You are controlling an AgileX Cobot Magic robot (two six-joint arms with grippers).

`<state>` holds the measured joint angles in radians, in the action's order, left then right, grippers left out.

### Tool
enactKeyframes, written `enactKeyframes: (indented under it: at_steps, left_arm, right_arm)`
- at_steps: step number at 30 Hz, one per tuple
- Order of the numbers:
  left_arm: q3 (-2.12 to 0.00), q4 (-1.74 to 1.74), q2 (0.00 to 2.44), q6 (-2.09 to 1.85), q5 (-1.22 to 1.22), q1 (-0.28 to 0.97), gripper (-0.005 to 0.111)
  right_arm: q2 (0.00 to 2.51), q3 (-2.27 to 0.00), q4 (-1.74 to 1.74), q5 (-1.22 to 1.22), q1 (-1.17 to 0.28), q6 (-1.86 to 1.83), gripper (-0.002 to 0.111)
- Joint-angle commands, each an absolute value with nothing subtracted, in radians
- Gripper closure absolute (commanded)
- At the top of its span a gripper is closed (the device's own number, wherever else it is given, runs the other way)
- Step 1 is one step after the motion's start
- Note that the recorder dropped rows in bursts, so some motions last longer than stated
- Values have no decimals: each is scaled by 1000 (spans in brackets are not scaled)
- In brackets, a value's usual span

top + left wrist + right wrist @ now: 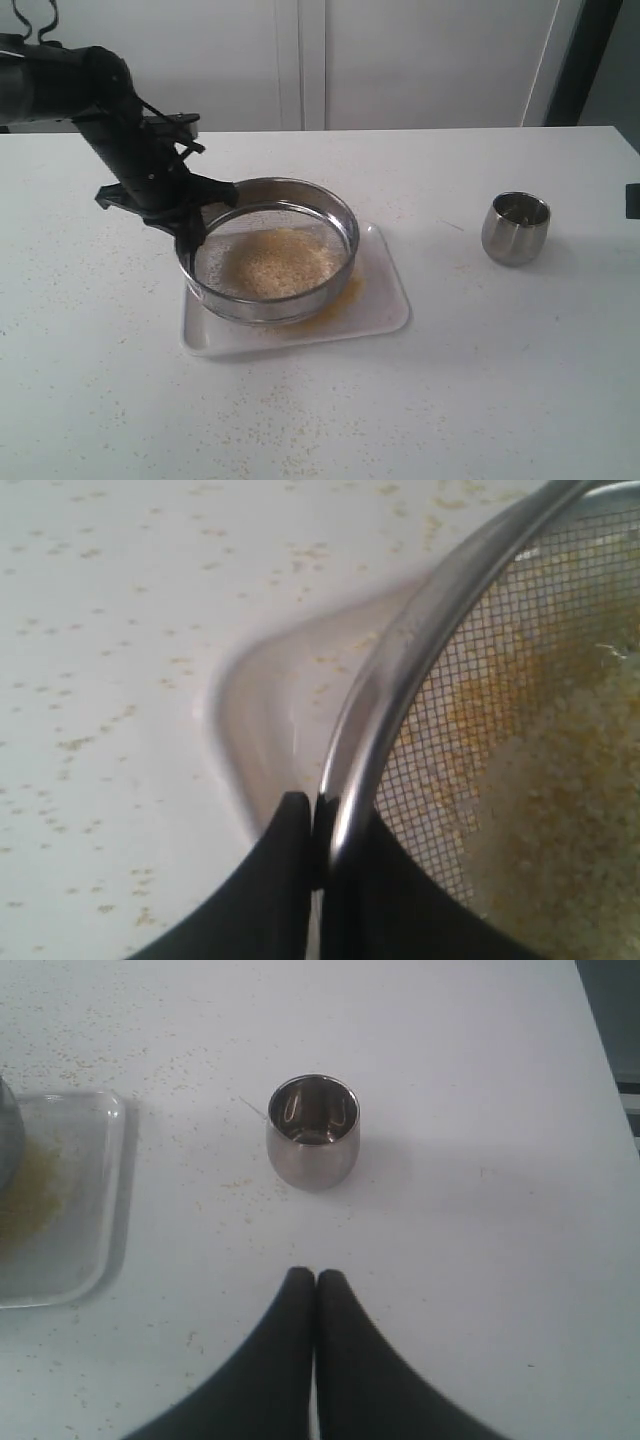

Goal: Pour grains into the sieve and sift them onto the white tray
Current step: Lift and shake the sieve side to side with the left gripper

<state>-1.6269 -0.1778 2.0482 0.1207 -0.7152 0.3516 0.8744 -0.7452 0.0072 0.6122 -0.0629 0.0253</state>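
Left wrist view reveals the left gripper [316, 815] pinching the sieve [420, 630] rim.

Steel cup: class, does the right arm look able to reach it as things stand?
Probably yes: the steel cup stands upright straight ahead of the shut right gripper, with nothing standing between them.

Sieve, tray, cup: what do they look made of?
Sieve: probably polished steel. The ring is mirror-bright and the bottom is fine woven wire.
White tray: likely plastic. It is glossy white with a rounded, moulded-looking rim, though coated metal can't be ruled out.
Cup: steel by the look, shiny, with reflections inside and out.
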Motion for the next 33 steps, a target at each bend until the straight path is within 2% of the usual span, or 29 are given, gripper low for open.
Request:
enactKeyframes:
  at_steps: [1,4,7,10,13,15,18,21,24,27,30,33]
  left_arm:
    - [-1629,-181,2024,229,-738,313,107]
    - [-1629,-272,2024,169,-707,357,107]
    - [-1629,-168,2024,166,-655,411,107]
    - [-1629,-80,2024,293,-686,372,107]
    - [-1629,-189,2026,293,-707,347,107]
    - [-1629,-282,2031,185,-679,381,107]
    - [-1629,-223,2035,142,-638,419,107]
    - [-1629,-155,2033,228,-674,361,107]
    - [-1629,-277,2037,244,-691,321,107]
    - [-1629,-387,2049,85,-650,387,107]
    - [-1629,-218,2045,138,-626,420,107]
    - [-1629,-97,2029,340,-651,358,107]
  right_arm:
    - [869,-740,8,605,-60,23,108]
    - [869,-740,8,605,-60,23,108]
    - [869,-740,8,605,-60,23,108]
    - [869,-740,8,605,-60,23,108]
    - [869,-740,8,605,-60,23,108]
    - [869,-740,8,605,-60,23,108]
    - [869,-740,8,605,-60,23,108]
    - [869,-740,8,605,-60,23,108]
    - [869,-740,8,605,-60,23,108]
    - [869,-740,8,605,-60,23,108]
    - [869,-740,8,605,-60,23,108]
    - [869,-740,8,605,-60,23,108]
